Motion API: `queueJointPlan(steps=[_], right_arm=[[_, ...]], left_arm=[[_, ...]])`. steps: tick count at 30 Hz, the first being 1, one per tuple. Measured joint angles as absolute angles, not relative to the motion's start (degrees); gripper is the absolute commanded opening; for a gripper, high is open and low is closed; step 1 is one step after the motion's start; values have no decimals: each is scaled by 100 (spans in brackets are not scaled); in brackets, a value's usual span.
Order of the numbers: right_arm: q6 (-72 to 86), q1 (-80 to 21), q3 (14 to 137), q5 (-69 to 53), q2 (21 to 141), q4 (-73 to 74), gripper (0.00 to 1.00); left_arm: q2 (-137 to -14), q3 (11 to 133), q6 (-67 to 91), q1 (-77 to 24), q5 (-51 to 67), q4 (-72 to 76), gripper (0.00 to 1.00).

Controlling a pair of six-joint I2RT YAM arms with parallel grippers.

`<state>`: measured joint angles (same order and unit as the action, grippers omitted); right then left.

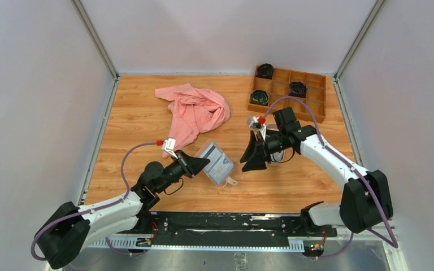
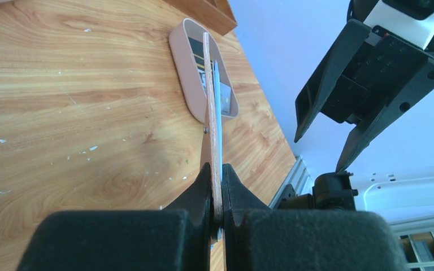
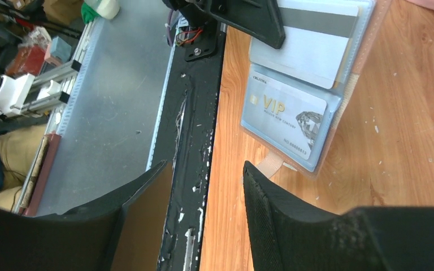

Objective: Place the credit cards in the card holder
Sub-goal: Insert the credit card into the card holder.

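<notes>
The card holder [image 1: 218,162] is held open above the table's front middle, its light blue pockets up. My left gripper [image 1: 199,163] is shut on its left edge. In the left wrist view the holder [image 2: 210,107] shows edge-on, tan with a blue layer, pinched between my shut left gripper [image 2: 217,169]. In the right wrist view the holder [image 3: 332,138] has a whitish-grey VIP card [image 3: 285,119] in one pocket and a card with a grey stripe [image 3: 311,48] in another. My right gripper [image 1: 254,153] is open and empty just right of the holder [image 3: 206,166]. A dark striped card [image 2: 196,48] lies in the tray.
An oval pinkish-beige tray [image 2: 182,62] sits beyond the holder. A pink cloth [image 1: 195,110] lies at the back middle. A wooden compartment box [image 1: 289,93] with black coils stands at the back right. The black base rail [image 3: 189,130] runs along the table's near edge.
</notes>
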<state>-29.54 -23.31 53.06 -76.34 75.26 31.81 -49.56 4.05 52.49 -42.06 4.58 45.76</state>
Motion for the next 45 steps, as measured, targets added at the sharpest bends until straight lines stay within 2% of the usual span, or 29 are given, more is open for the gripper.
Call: queueJointPlan(steps=[10,15,34,45], right_arm=[[-64,-2143,4622,-7505,7675,891,51],[657,-2143,4619,-7205,7859,416,51],[1258,-2143,4635,-6938,8162,235,49],[1059,-2043,4668,-6941,7767,357,50]], left_arm=[[-5457,541,5253,-4202,294,4856,0],[-5649,746,5251,-4195,296,4978,0],[-5745,805,5070,-4182,279,5216,0],[-5511,805,4978,-4180,-62,5395,0]])
